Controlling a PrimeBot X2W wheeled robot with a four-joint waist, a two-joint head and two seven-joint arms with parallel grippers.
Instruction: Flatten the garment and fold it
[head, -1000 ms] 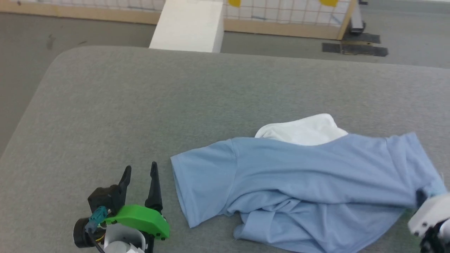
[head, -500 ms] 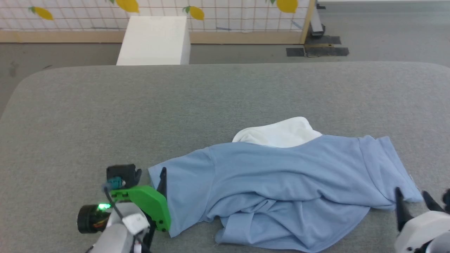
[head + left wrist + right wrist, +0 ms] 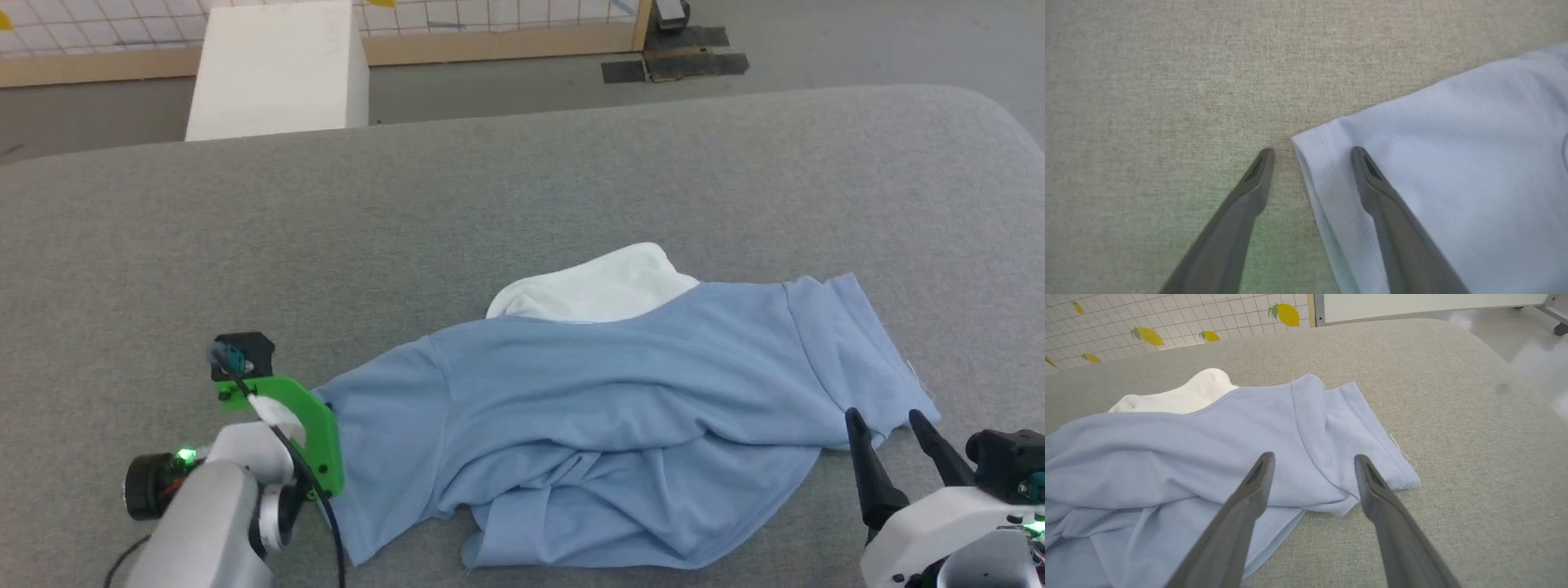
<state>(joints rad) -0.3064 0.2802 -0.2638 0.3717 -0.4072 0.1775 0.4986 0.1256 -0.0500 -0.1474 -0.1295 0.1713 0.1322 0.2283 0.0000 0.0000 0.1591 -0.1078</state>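
The garment, a light blue short-sleeved shirt, lies crumpled on the grey table, sleeves spread left and right, and a white patch of cloth shows at its far edge. My left gripper points down, open, astride the left sleeve's corner, with one finger over the table and the other over the cloth. Its green mount hides the fingers in the head view. My right gripper is open just short of the right sleeve with nothing between its fingers.
A white box stands on the floor beyond the table's far edge. Behind it runs a wood-framed tiled panel with lemons. The table's rounded far-right corner drops to the floor. Bare grey table lies beyond and left of the shirt.
The head camera has shifted. My right gripper has opened and let go of the right sleeve. My left gripper has tipped downward and moved onto the left sleeve's corner.
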